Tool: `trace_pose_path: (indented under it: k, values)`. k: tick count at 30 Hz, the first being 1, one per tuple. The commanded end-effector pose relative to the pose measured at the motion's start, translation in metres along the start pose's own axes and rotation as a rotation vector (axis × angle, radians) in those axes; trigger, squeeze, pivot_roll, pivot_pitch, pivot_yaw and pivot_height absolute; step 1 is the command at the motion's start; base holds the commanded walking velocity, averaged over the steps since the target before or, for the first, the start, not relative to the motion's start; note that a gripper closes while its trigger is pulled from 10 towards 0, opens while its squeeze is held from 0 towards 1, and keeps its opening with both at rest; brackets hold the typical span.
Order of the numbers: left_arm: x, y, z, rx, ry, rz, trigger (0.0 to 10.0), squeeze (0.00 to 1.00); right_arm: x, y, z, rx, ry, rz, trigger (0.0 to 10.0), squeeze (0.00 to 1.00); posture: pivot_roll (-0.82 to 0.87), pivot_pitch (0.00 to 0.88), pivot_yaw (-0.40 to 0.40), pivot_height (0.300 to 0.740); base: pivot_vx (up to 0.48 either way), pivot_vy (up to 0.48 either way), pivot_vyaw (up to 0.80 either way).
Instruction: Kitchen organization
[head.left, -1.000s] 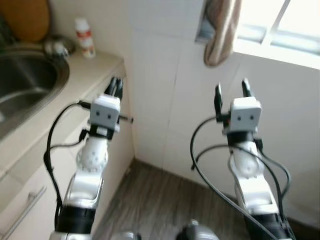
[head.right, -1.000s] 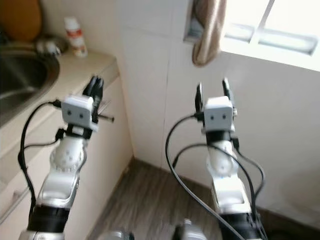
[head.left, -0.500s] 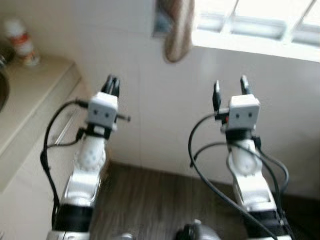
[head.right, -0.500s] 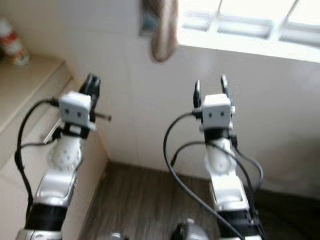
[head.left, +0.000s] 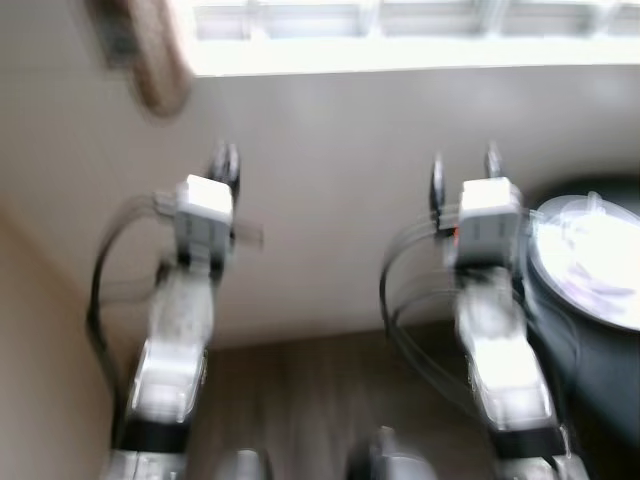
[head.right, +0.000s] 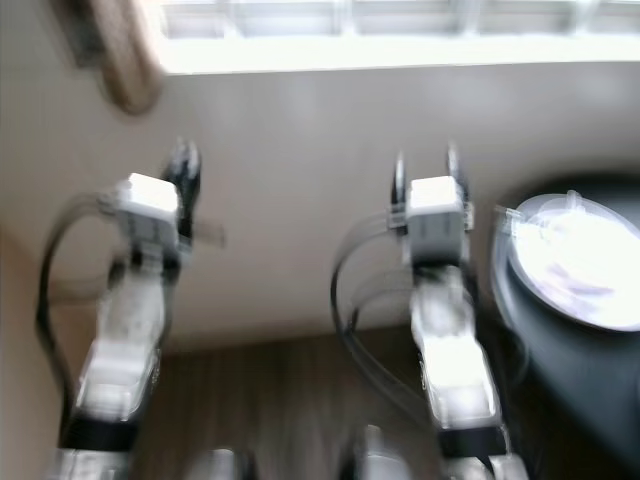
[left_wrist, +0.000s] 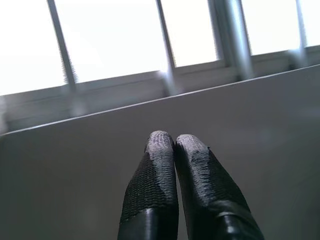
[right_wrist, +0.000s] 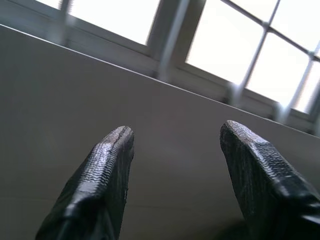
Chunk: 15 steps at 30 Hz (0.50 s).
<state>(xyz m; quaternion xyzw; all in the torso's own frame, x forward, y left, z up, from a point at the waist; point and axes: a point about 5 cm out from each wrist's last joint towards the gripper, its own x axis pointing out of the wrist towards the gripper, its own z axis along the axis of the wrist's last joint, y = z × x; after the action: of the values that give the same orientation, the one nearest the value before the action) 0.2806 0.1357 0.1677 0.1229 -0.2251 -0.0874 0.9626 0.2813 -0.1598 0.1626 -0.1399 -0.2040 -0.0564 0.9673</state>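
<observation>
Left claw (left_wrist: 174, 142) pinched closed, right claw (right_wrist: 175, 137) spread, both seemingly aimed at wall (head.left: 330, 200).

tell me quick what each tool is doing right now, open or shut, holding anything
Left tool: shut, black fingers pressed together, holding nothing.
Right tool: open, black fingers spread apart, holding nothing.

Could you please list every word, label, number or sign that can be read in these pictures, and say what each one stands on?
None: no readable text appears in any view.
The head views are blurred; the hanging cloth, the white wall and the white plastic-lined bin show no lettering.
The left gripper and right gripper face the plain wall and the window; no markings are visible.
</observation>
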Motion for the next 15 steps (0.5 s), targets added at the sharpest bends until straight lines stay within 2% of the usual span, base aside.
trace_pose_path:
  k: [1,15]
  values:
    - [0.0003,0.0048,0.0010,0.021,-0.004,0.002,10.0,0.00,0.0018,0.0028,0.0054,0.007,-0.022,0.000,10.0,0.00,0.14,0.000,-0.029,0.740,0.000,0.000,-0.80]
    - [-0.0002,0.0019,-0.0022,0.050,0.004,-0.025,10.0,0.00,0.0015,-0.0001,-0.0006,-0.001,0.016,-0.026,10.0,0.00,0.14,0.000,-0.030,0.740,0.000,0.000,-0.80]
